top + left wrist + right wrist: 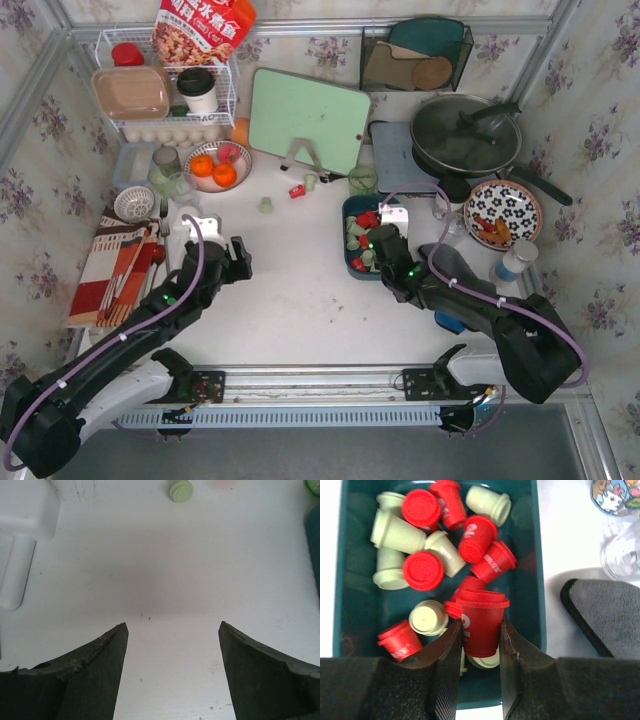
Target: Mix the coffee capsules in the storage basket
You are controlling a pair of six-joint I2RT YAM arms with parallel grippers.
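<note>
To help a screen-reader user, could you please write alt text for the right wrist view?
The right gripper grips a red capsule over the teal storage basket, which holds a jumble of red and pale green coffee capsules. A grey cloth lies on the white table beside it.

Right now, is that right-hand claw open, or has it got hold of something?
Shut on a red capsule: the right gripper presses a finger against each side, inside the storage basket.

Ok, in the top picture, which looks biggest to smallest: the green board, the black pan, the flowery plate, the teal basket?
1. green board
2. black pan
3. flowery plate and teal basket: they look about alike, and the basket is partly covered, so no ranking.
</note>
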